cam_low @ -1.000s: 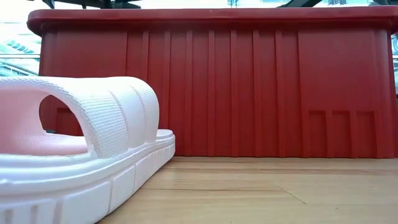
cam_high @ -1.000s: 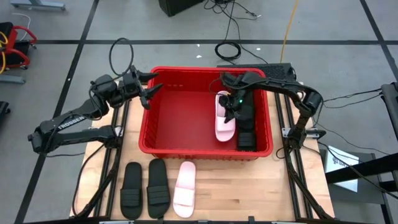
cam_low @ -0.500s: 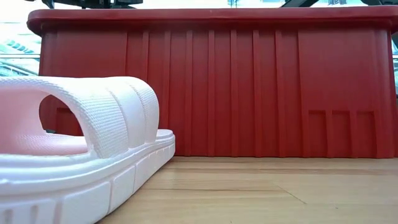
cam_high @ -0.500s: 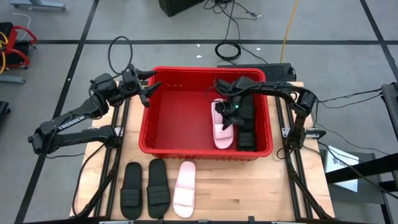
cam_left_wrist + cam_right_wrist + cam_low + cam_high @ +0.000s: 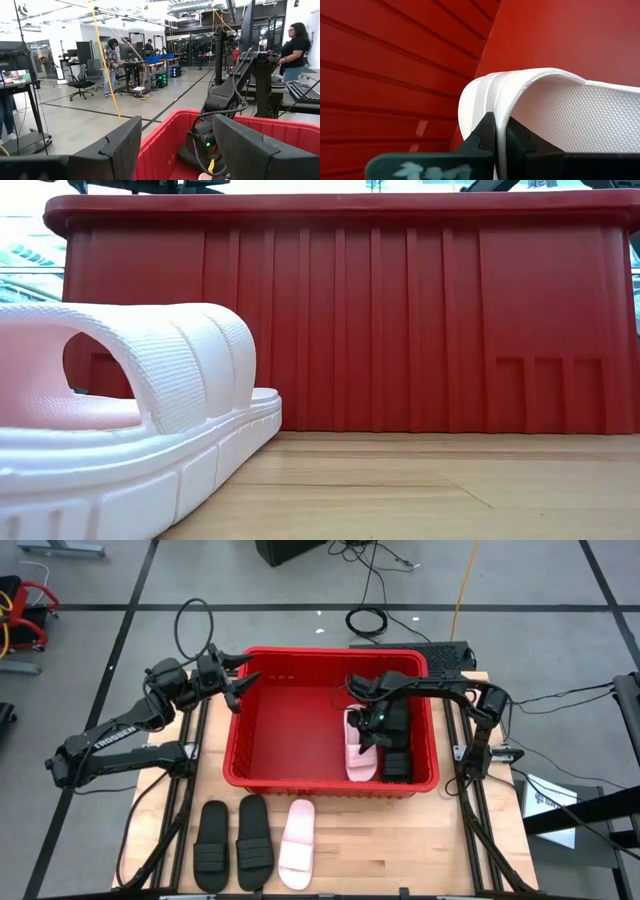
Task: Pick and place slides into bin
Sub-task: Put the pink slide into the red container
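Right gripper (image 5: 368, 730) is pinching the strap of a pale pink slide (image 5: 360, 745) inside the red bin (image 5: 300, 778), right of centre. Left gripper (image 5: 238, 690) is hovering spread open and empty over the bin's upper-left rim; three slides (image 5: 253, 835) are lying on the desk (image 5: 400, 840) at lower left.

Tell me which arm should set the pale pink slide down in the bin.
Right. The right gripper is inside the red bin, pinching the strap of the pale pink slide there. The left gripper hovers open at the bin's far left corner, holding nothing.
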